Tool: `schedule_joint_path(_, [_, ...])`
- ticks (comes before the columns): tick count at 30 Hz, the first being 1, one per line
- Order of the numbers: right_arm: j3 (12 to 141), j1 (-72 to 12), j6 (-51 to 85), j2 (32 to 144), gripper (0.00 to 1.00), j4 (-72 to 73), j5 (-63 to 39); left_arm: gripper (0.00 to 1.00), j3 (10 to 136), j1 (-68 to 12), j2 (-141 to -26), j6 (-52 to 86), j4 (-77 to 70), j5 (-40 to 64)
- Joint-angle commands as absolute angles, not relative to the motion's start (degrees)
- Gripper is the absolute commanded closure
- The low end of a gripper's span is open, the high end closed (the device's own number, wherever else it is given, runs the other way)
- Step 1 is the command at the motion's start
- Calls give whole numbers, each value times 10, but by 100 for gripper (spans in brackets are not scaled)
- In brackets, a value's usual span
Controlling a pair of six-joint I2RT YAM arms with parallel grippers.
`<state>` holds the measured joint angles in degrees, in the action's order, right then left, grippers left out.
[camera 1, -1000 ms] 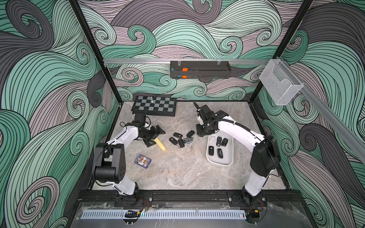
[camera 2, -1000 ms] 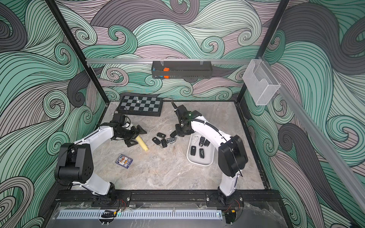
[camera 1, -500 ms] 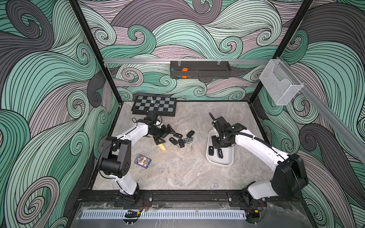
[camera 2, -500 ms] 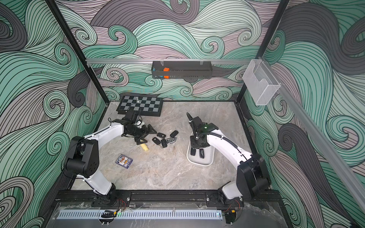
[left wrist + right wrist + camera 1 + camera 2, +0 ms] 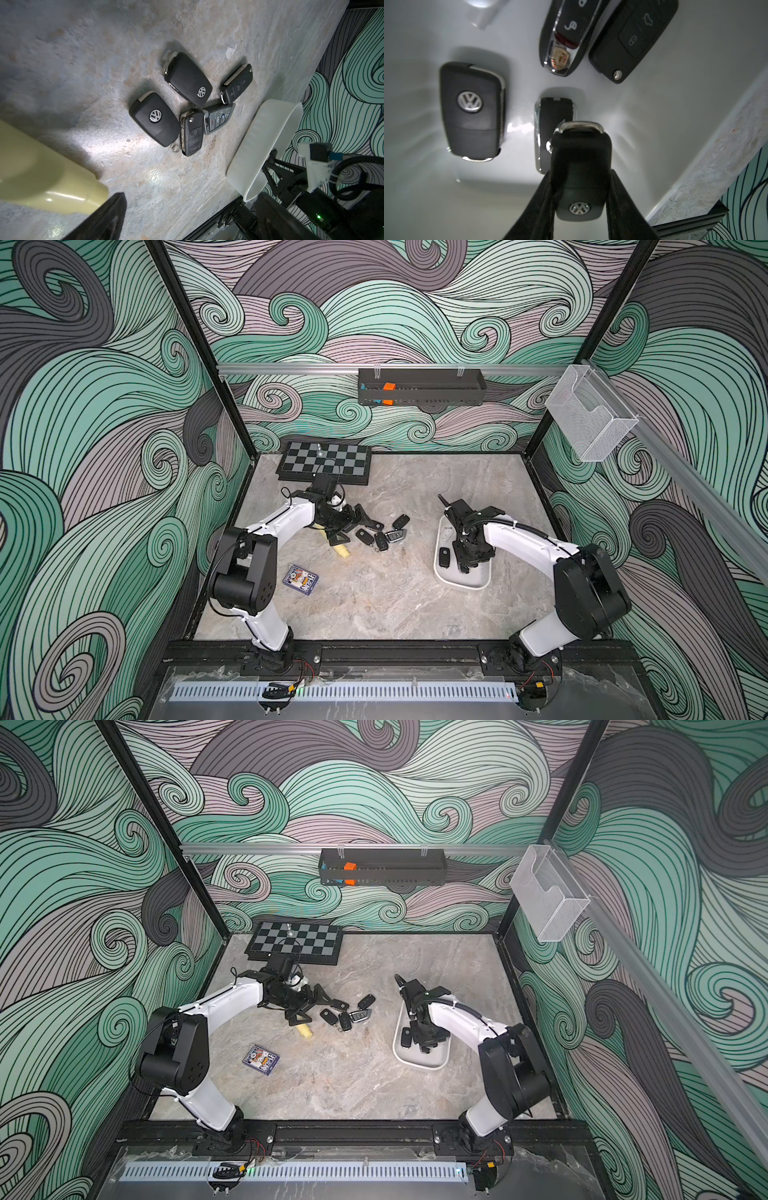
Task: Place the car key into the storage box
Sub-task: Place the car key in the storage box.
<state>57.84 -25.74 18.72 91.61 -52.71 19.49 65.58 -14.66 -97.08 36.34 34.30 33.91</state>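
I have the right gripper [image 5: 581, 180] closed partway on the car key [image 5: 580, 153], one jaw against each long side of the black fob, with the badge end nearest the wrist. The key hangs inside the outline of the storage box [image 5: 654, 108], directly over a smaller fob [image 5: 550, 116] lying on the white floor. I judge the step in hand to be the release. To do it well, I would first shift sideways to the bare floor between that fob and the near wall, so the key does not land stacked. I would then lower until its free end is just above the floor, open the jaws fully, and lift straight up clear of the rim. Opening from this height risks a bounce onto the neighbouring keys. The left gripper [image 5: 351, 526] stands wide open and empty, just beside the loose keys [image 5: 154, 118] on the table [image 5: 374, 605].
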Motion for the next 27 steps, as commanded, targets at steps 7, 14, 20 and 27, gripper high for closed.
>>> schedule_joint_path(7, [592, -251, 188, 982, 76, -541, 258, 2, 675, -147, -955, 344, 370, 336])
schedule_joint_path(14, [589, -251, 197, 1017, 76, -530, 229, 3, 674, -147, -953, 343, 371, 337])
schedule_joint_path(20, [587, -251, 193, 1003, 69, -510, 184, 3, 671, -147, -948, 343, 370, 337])
schedule_joint_path(27, [594, -251, 204, 977, 52, -507, 171, 2, 665, -147, -939, 343, 367, 338])
